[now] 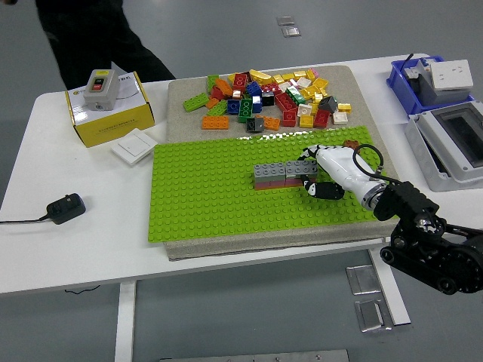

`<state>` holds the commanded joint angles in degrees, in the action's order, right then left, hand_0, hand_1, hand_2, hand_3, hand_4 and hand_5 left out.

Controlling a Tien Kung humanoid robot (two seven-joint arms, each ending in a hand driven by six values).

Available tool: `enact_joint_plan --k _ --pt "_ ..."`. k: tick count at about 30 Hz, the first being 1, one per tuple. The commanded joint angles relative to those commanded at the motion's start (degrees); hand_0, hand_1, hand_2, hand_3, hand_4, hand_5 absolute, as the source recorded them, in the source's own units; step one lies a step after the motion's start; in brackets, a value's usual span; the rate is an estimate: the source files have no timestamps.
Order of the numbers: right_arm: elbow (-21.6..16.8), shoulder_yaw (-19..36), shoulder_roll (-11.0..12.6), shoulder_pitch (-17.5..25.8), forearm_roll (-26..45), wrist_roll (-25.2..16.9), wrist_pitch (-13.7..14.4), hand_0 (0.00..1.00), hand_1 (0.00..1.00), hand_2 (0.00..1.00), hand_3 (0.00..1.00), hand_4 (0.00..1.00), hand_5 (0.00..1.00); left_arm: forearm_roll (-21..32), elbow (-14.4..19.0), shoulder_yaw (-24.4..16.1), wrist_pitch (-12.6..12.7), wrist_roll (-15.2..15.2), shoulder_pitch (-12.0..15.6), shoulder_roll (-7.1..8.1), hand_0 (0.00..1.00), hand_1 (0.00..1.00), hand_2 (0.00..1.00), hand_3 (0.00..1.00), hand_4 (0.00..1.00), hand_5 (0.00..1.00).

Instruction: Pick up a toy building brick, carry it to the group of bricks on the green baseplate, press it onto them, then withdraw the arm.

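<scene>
Writing on the objects is too small to read, including whatever is printed on the yellow cardboard box at the far left of the white table, which carries a grey switch unit with a red and a green button on top. Just right of the box lies a flat white square wall switch, and nearer, at the left, a black plug adapter with its cord.

On the bright green studded baseplate sits a low row of grey bricks over red and dark ones. The robot's right hand, white with black fingertips, rests at the right end of that row, its fingers curled against a grey brick there, apparently gripping it. Beyond the baseplate, a heap of loose multicoloured toy bricks lies on a beige mat.

At the far right stand a blue plastic bin holding white parts and a grey enclosure with a clear lid. A person in dark clothing stands at the far left.
</scene>
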<state>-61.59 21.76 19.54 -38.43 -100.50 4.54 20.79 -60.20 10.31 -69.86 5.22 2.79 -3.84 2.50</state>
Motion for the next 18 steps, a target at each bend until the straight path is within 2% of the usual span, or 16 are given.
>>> enact_joint_plan --k 18 --pt "-0.14 -0.76 0.13 -0.08 0.67 -0.17 0.05 0.797 0.816 0.946 0.912 0.488 0.367 0.01 0.00 -0.06 -0.02 -0.03 0.03 0.01 0.662 0.662 0.576 0.605 0.203 0.671"
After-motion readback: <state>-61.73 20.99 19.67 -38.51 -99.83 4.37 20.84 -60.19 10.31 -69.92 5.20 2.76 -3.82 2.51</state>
